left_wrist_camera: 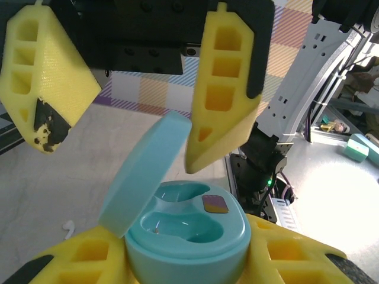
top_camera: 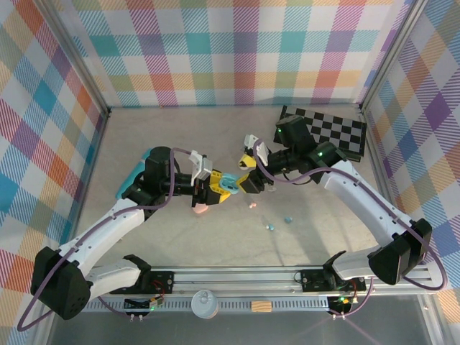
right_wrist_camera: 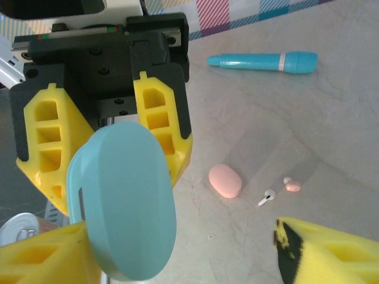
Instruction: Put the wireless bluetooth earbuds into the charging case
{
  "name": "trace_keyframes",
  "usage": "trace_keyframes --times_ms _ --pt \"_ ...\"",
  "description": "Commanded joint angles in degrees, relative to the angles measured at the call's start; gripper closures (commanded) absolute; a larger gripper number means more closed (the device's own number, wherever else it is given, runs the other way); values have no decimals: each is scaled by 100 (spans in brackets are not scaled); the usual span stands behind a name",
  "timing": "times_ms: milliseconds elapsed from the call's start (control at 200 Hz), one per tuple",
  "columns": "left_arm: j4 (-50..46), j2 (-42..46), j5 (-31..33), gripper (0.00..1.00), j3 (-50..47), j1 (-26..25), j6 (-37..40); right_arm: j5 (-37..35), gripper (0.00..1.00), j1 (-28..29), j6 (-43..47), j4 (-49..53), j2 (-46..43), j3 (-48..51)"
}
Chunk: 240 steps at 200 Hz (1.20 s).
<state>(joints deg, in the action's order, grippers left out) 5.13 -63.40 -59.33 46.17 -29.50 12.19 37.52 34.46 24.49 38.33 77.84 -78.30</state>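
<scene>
With left end effector (left_wrist_camera: 186, 257) clamped on the open charging case (left_wrist_camera: 189, 234), right end effector (top_camera: 249, 181) — jaws apart — should close on it too.

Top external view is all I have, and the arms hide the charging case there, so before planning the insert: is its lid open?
Observer: Yes. The left wrist view shows the lid standing open on the charging case, clamped in the left gripper.
Operator: Any earbuds inside?
Observer: No, both wells look empty.
Operator: Is the right gripper carrying one?
Observer: No; its fingers stand apart above the case, empty.
</scene>
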Motion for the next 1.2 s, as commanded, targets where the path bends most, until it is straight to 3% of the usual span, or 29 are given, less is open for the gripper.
trace_keyframes --times_ms 0,220,495,650,850,1070,1195 --pt "285 -13 -140 67 138 -30 -23 53 41 -27 -143 -452 -20 104" --pt "447 -15 -9 67 74 -29 -51 324 78 -27 -94 -406 34 78" --pt "848 -119 435 62 -17 -33 -190 44 100 0 -10 -477 -67 139" --pt "1396 -264 848 58 -156 -26 -278 -580 100 0 -10 -693 -39 121" --pt "2623 -658 1109 35 -325 -30 -661 -1200 100 -1 152 -566 37 -96" --pt "3276 -1030 1088 21 -413 -30 -947 -1533 100 0 258 -452 73 -324" --pt "3349 -1119 909 22 -396 -30 -911 -1404 100 0 308 -417 20 -300"
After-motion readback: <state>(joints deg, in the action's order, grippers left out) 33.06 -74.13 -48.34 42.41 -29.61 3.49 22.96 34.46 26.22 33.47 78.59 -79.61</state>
